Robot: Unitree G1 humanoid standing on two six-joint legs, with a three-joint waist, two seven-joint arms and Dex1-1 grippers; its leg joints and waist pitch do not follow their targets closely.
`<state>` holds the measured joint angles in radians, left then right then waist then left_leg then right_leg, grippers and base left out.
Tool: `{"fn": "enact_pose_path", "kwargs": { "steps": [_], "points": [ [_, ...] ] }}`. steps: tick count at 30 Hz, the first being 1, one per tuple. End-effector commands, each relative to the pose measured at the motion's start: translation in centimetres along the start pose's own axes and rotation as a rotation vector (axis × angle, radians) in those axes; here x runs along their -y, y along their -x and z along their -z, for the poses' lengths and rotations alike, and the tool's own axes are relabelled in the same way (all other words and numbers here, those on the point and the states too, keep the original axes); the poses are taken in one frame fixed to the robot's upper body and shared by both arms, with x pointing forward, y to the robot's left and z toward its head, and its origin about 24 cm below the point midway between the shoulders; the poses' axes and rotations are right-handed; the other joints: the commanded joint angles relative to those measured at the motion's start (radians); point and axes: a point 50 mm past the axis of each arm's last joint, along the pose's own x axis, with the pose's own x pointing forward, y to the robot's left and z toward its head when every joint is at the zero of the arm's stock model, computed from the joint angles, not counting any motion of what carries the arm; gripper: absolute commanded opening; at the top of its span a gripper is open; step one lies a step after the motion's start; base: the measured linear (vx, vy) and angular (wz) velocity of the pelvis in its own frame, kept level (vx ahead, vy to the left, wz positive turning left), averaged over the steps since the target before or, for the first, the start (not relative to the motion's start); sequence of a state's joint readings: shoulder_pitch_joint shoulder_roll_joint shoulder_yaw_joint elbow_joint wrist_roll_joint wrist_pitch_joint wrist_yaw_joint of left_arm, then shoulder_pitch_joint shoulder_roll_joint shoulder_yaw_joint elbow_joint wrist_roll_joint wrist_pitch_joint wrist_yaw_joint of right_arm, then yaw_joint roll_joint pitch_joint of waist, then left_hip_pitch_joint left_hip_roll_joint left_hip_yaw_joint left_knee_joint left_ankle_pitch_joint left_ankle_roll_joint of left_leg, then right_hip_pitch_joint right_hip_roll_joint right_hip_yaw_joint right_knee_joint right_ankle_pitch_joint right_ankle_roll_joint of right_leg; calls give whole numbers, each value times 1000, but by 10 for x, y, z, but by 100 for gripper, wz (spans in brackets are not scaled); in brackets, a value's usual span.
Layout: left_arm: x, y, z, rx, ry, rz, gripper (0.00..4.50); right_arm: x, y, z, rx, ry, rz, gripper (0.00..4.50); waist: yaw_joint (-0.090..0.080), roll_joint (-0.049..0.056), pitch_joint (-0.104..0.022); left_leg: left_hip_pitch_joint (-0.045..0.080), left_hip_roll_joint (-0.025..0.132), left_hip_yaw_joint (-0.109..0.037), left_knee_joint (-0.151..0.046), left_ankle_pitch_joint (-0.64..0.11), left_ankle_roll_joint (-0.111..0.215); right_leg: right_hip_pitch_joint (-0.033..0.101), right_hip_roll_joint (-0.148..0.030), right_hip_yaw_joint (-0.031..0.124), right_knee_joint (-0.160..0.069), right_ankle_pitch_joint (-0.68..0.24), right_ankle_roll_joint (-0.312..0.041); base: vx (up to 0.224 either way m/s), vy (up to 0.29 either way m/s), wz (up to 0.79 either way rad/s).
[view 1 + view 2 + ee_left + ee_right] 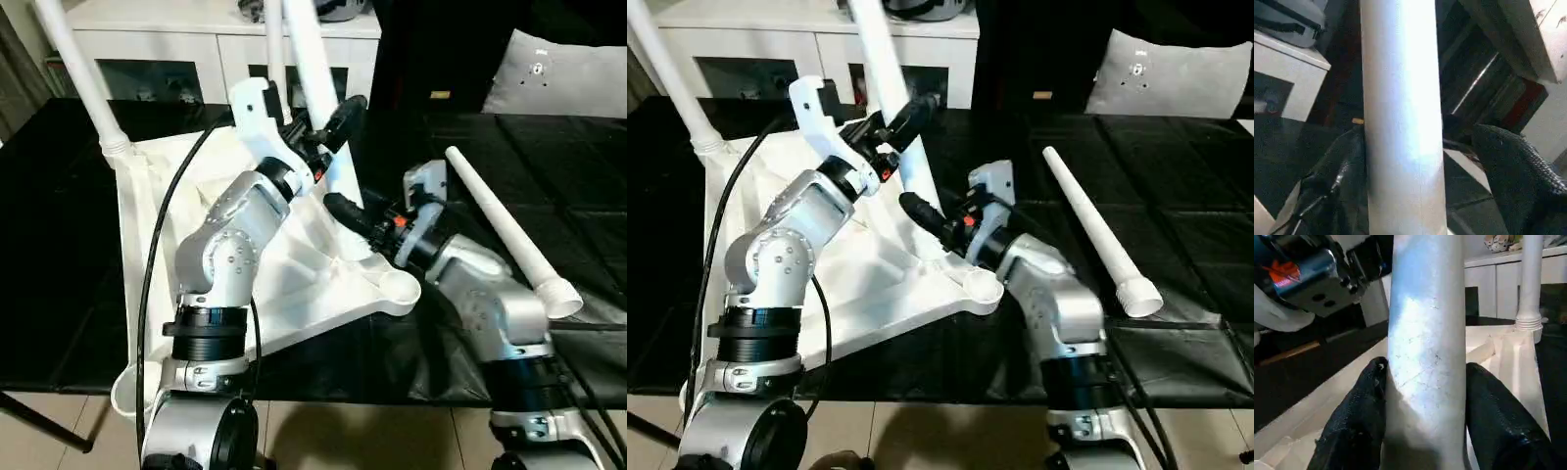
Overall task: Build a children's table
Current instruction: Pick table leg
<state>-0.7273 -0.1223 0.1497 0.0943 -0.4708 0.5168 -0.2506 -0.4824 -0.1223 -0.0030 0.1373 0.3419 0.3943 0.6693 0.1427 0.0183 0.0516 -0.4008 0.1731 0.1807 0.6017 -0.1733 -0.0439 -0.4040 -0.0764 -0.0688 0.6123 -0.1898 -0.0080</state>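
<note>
The white table top (294, 294) lies underside up on the black surface. One white leg (83, 78) stands in its far-left corner socket. A second leg (302, 49) stands upright at the far-right corner. My left gripper (328, 122) is open around a third leg; in the left wrist view one finger (1337, 186) touches the leg (1400, 122) and the other finger (1513, 171) stands off it. Lower down, my right gripper (338, 208) is shut on the same leg (1427, 357), both pads against it. A fourth leg (505, 235) lies loose to the right.
An open round socket (397, 286) shows at the top's near-right corner, another (122, 387) at the near-left. A white cabinet (167, 49) stands behind and a grey cushion (558, 73) at the back right. A black cable (157, 245) runs along my left arm.
</note>
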Motion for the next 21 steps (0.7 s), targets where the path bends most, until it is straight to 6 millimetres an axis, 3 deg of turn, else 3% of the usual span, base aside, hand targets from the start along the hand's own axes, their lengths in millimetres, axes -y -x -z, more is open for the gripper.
{"fn": "enact_pose_path", "kwargs": {
  "steps": [1,4,8,9,21],
  "points": [
    [14,-7,-5,17,-37,53,325,1,-2,2,-21,28,16,191,-4,-15,-75,23,56,-21,-61,-80,68,52,-75,46,-62,-85,-178,0,0,0],
    [13,-7,-4,20,-38,49,310,3,-3,6,-32,52,26,191,-7,-21,-74,23,55,-20,-63,-95,63,54,-76,46,-64,-95,-182,0,0,0],
    [12,-7,0,2,-41,46,283,3,-4,7,-25,63,27,189,-7,-18,-74,25,56,-21,-63,-102,62,53,-75,46,-63,-98,-184,0,0,0],
    [12,-7,2,-3,-39,45,258,3,-5,7,-24,64,27,189,-6,-18,-74,25,56,-21,-62,-100,63,53,-75,46,-63,-93,-185,0,0,0],
    [9,-3,21,-108,-34,39,190,3,-8,5,-5,99,0,188,-7,-17,-74,25,56,-22,-62,-109,69,54,-74,46,-62,-89,-194,0,0,0]
  ]
}}
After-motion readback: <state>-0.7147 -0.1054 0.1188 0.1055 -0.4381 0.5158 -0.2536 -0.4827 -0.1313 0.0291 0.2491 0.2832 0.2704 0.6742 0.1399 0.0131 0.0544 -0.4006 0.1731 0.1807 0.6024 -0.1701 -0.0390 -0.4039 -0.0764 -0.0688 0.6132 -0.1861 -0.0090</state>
